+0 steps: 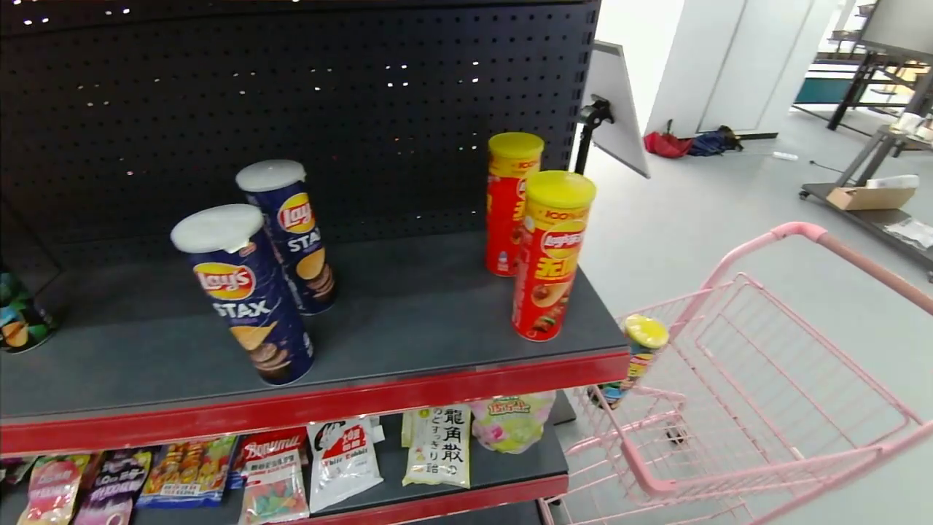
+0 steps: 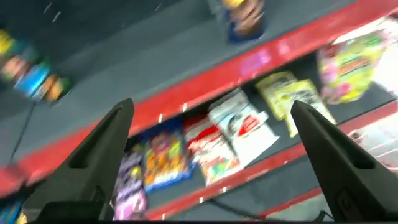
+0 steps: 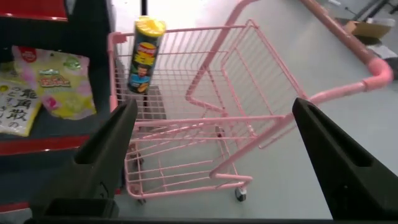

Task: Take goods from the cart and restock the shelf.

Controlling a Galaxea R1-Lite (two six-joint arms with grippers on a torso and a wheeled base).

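1. Shelf [image 1: 408, 306]: your largest item. It has a dark perforated back panel and a grey deck with a red front lip, and a lower shelf [image 1: 510, 467] sits beneath it.
2. Cart [image 1: 798, 232]: pink wire, parked just beside the shelf's right end, with its handle on the side away from the shelf.
3. Left gripper [image 2: 212, 104]: you will find its fingers spread wide with nothing between them. It hangs in front of the red lip and the lower shelf.
4. Right gripper [image 3: 214, 102]: also spread wide and holding nothing. It hangs in front of the cart's basket, near the shelf end.
5. Blue cans, two, white lids, upright on the left half of the deck. The front blue can [image 1: 248, 295] is near the lip, and the rear blue can [image 1: 291, 237] is just behind it.
6. Red cans, two, yellow lids, upright at the right end. The front red can [image 1: 550, 255] stands near the corner, and the rear red can [image 1: 508, 204] is close behind.
7. Cart can [image 1: 634, 361]: dark body, yellow lid. You have it standing upright in the cart's basket on the side nearest the shelf.
8. Partly seen can [image 1: 18, 317] at the deck's far left edge.
9. Snack bags [image 1: 342, 459] standing in a row on the lower shelf.
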